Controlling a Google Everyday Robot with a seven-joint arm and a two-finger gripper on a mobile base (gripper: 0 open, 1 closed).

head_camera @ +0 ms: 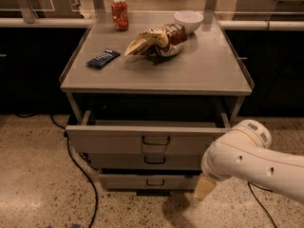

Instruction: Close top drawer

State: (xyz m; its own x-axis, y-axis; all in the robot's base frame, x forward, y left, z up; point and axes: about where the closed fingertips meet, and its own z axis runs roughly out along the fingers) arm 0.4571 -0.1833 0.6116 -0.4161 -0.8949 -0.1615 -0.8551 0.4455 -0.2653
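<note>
The top drawer (pixel 118 139) is a wide grey metal drawer with a small dark wire handle (pixel 156 140). It hangs under the grey table top (pixel 199 75) and stands out only a little, with a narrow strip of its inside showing. My gripper (pixel 205 189) is at the end of the white arm (pixel 247 160) at the lower right. It points down just in front of the drawer stack's right end, below the top drawer's front. The arm hides the right end of the drawer front.
On the table top stand a red soda can (pixel 119 14), a white bowl (pixel 188 21), a chip bag (pixel 156 41) and a dark blue bar (pixel 103 58). Two shorter drawers (pixel 154 160) sit below. Black cables (pixel 80 170) run on the floor at left. Counters stand behind.
</note>
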